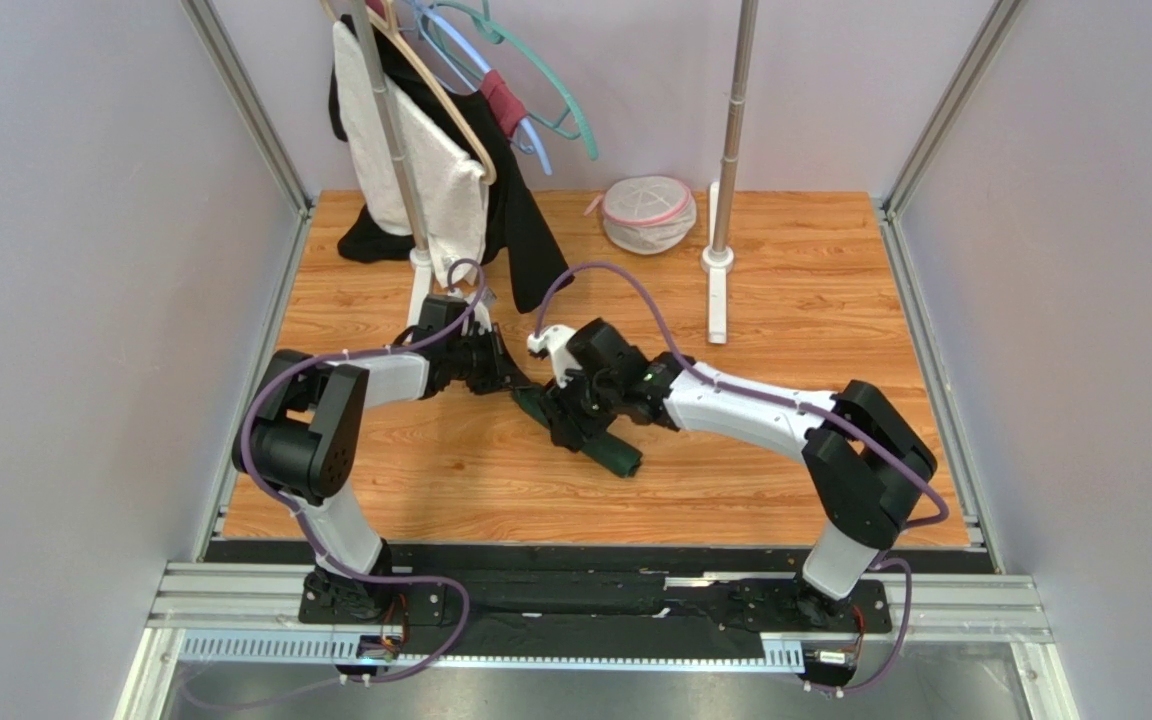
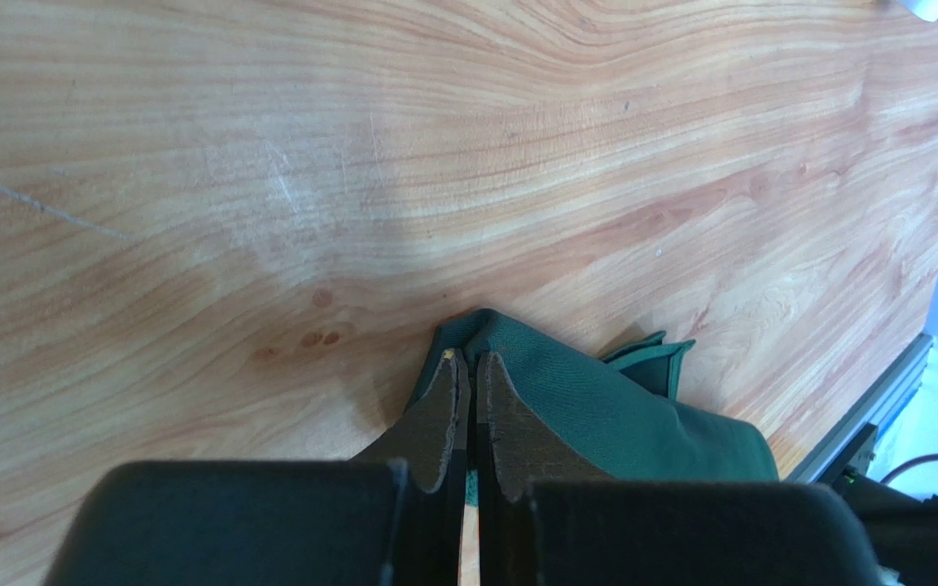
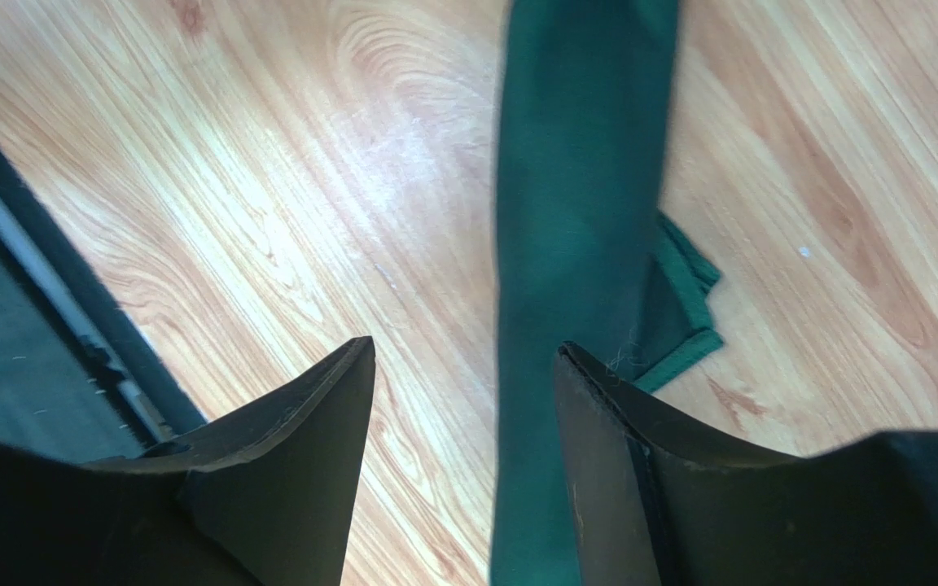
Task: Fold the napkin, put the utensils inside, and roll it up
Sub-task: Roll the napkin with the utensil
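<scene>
Arm bases sit at the near edge of the wooden table, at 6 o'clock. Both arms reach in to the middle, where the green napkin lies. It is a long, thin bundle that slants from 10 o'clock to 4 o'clock. One loose corner sticks out at its side.

The right gripper is over the napkin. Its fingers are spread wide and hold nothing. The green bundle runs just beside one finger.

The left gripper is at the 10 o'clock end. Its fingers are pressed tight together and pinch the tip of the napkin, with a bit of green showing between them.

Far back at 11 o'clock stands a rack with hangers and clothes. A mesh bag sits at 12 o'clock, next to a pole.
</scene>
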